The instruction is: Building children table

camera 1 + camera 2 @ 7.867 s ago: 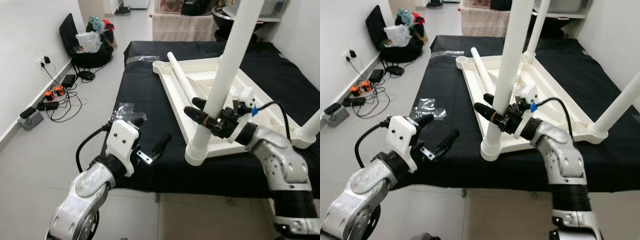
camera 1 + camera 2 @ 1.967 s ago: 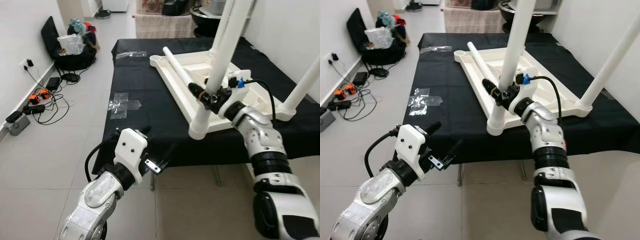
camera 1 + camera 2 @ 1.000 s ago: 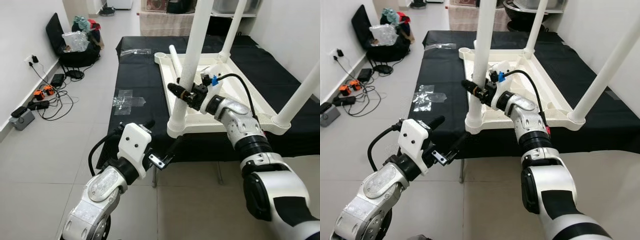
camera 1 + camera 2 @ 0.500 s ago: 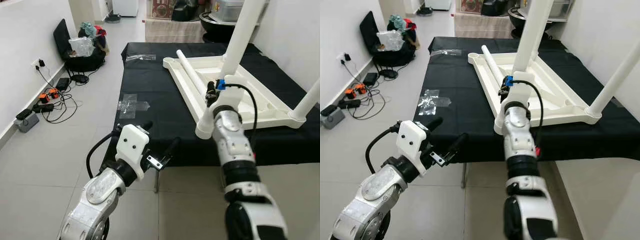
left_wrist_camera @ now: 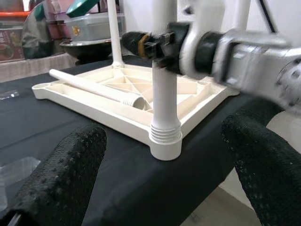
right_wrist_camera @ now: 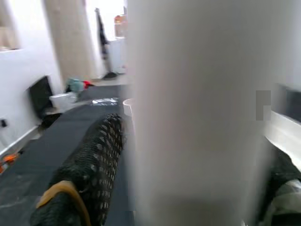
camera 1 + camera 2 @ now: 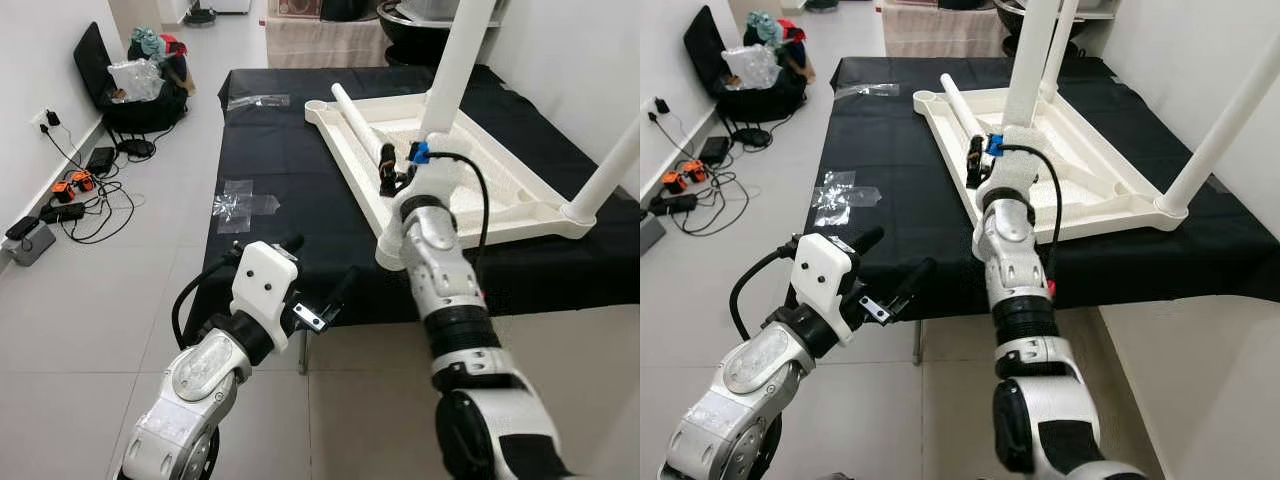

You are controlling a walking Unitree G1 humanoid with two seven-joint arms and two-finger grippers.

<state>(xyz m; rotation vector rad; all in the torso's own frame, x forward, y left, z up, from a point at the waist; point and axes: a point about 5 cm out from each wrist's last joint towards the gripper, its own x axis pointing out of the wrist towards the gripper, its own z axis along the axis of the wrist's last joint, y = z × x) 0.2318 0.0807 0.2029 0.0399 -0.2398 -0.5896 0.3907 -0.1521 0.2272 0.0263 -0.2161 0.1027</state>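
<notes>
Right claw (image 6: 188, 155) straddles the near upright leg (image 7: 447, 75) of the upturned children's table (image 7: 520, 200), at two o'clock on the black-covered table (image 7: 270, 170). Best keep that leg plumb, twisting gently into its socket (image 5: 165, 141). Left claw (image 7: 320, 290) hangs wide and idle at seven o'clock. A spare leg (image 7: 357, 125) lies in the tray-like underside.

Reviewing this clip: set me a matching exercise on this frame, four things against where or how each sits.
Things:
1. right gripper
2. left gripper
3. loose table leg
4. clear plastic wrapper

States:
A. lying flat on the black cloth, left of the tabletop
B. around the near upright leg
C. lying on the upturned tabletop
D. open, in front of the table edge, holding nothing

Pairs: 1-B, 2-D, 3-C, 4-A
</notes>
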